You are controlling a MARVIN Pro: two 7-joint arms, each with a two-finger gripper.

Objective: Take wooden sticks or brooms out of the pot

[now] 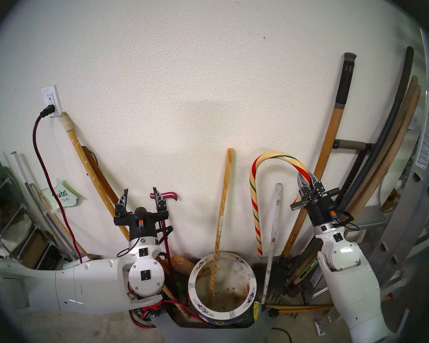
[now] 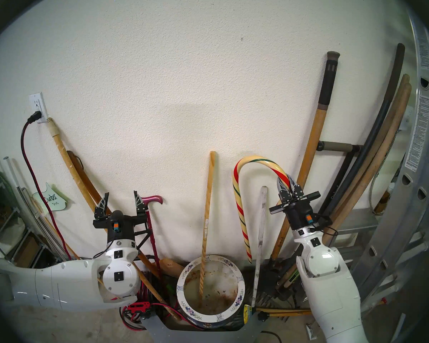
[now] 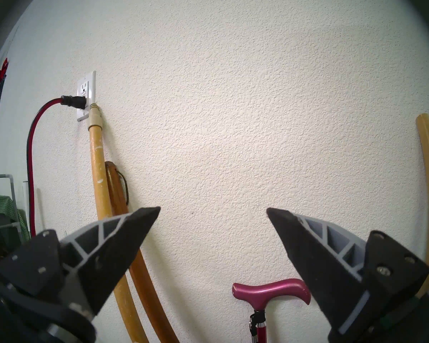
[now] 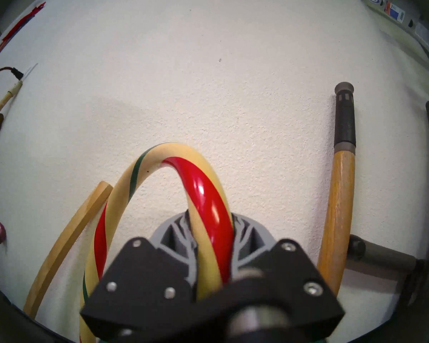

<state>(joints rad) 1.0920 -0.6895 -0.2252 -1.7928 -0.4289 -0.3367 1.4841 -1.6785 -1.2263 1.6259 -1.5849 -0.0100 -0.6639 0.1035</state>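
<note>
Striped cane (image 1: 254,206) sits clamped at its hook in our right gripper (image 1: 306,180), its foot outside the pot (image 1: 248,277), beside the slat (image 1: 273,236). Left gripper (image 1: 141,195) hangs open and empty. Next we judge: set the cane against the wall, then take the pole (image 1: 219,226) standing in the pot.

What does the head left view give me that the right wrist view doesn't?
Only the head left view shows the pot, the foot of the pale wooden pole standing inside it, the grey slat outside it, and the open left gripper. Only the right wrist view shows, close up, the fingers clamped on the cane's hook. Both show the right gripper holding the striped cane, whose lower end hangs outside the pot.
</note>
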